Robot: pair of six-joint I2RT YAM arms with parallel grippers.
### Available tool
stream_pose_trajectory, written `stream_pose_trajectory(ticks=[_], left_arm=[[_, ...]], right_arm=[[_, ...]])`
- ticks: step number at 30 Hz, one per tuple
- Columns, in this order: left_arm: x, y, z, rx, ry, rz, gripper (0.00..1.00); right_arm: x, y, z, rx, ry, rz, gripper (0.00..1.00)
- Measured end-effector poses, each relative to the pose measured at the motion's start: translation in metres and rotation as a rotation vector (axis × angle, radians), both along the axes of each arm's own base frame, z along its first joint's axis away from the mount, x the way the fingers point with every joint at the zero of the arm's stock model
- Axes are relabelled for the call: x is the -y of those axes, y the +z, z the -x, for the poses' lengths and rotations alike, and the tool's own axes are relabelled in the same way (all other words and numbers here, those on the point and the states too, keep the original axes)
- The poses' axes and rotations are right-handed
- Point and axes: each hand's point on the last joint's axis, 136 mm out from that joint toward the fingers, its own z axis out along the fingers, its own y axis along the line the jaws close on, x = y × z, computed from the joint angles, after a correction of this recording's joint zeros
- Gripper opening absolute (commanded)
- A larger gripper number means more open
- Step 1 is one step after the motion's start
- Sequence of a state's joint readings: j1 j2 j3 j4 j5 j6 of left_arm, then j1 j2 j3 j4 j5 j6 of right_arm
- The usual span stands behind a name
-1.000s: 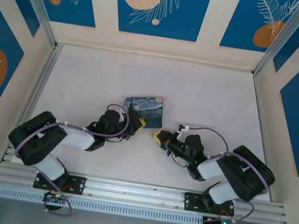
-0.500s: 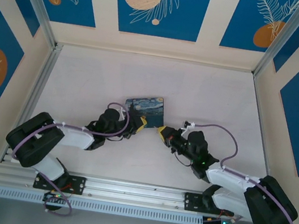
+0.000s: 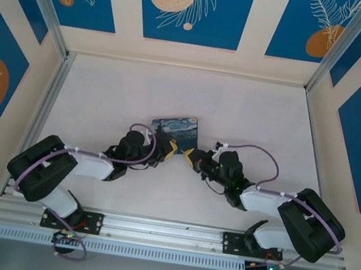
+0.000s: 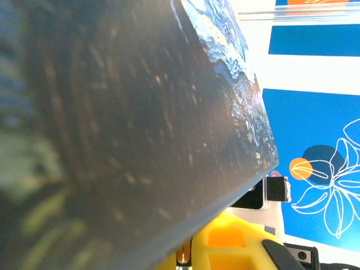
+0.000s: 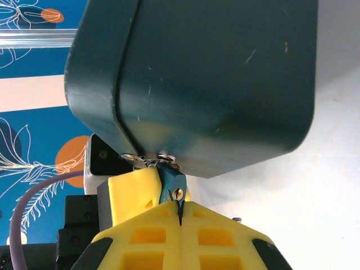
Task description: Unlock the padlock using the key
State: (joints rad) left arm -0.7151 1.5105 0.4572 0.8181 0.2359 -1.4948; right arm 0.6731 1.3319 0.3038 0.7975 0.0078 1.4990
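Fingers of the right gripper, clamped on the thin grey metal key, have edged inward to the small blue padlock at the near edge of the painted tin box, so insertion seems next, while the left gripper fingers stand nearly closed, and bare tabletop lies open beyond.

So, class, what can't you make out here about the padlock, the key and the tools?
Right wrist: key mostly pinched inside the right tool; whether it enters the padlock is unclear.
Left wrist: blurred tin hides padlock; left tool cut off at bottom edge.
Top view: padlock, key too small.
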Motion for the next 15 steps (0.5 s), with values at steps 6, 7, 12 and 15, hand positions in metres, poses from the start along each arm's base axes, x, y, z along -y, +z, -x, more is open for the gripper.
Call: stream_pose_trajectory(ticks=[6, 7, 12, 15], left_arm=[[-0.001, 0.000, 0.001, -0.004, 0.000, -0.004, 0.00], [-0.001, 0.000, 0.001, -0.004, 0.000, -0.004, 0.00], [-0.001, -0.001, 0.001, -0.007, 0.000, -0.007, 0.00], [-0.001, -0.001, 0.001, -0.008, 0.000, -0.007, 0.00]], right_arm=[[-0.004, -0.001, -0.001, 0.000, 0.006, -0.001, 0.00], [-0.005, -0.002, -0.002, -0.001, 0.008, 0.000, 0.00], [-0.009, -0.003, -0.004, -0.006, 0.010, -0.004, 0.00], [-0.011, -0.004, -0.005, -0.005, 0.011, -0.011, 0.00]])
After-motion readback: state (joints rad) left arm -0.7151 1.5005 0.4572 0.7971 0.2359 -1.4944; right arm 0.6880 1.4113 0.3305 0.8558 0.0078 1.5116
